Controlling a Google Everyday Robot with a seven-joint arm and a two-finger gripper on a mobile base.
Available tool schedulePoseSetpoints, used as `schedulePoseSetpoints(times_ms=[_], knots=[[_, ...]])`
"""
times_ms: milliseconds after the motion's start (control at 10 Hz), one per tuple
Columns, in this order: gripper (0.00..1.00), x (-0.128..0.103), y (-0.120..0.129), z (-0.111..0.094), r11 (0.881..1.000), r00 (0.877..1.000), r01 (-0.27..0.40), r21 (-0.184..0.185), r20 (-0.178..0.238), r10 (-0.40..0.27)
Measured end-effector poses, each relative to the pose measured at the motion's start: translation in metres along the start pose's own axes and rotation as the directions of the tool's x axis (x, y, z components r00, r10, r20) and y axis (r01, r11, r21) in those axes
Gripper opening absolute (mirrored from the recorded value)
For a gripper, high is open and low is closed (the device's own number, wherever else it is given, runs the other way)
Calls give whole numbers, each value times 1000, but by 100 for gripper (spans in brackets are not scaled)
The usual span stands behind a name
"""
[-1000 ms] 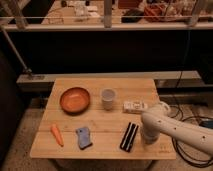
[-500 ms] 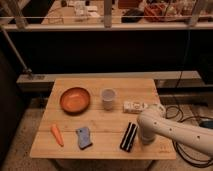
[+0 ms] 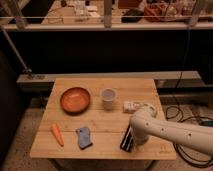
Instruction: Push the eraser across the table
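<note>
Now at the table's (image 3: 100,112) front edge, right of centre, the eraser (image 3: 125,140) lies with the gripper (image 3: 134,137) close against it; whether the tool is apart or together cannot be told. The push looks begun; next, a steady shove across the table.

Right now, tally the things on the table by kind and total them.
Bowl: 1
Cup: 1
White box: 1
Carrot: 1
Blue-grey block: 1
Eraser: 1
Total: 6
End effector: down beside the Eraser, over the table.
</note>
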Motion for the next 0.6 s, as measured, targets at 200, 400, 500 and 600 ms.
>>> schedulePoseSetpoints(times_ms=[200, 400, 500, 600], knots=[[2, -15, -5, -4, 1000, 1000, 19, 4, -14, -19], [2, -35, -13, -7, 999, 999, 40, 12, -20, -40], [2, -37, -14, -8, 999, 999, 46, 14, -24, -45], [2, -36, -15, -9, 999, 998, 50, 15, -29, -50]])
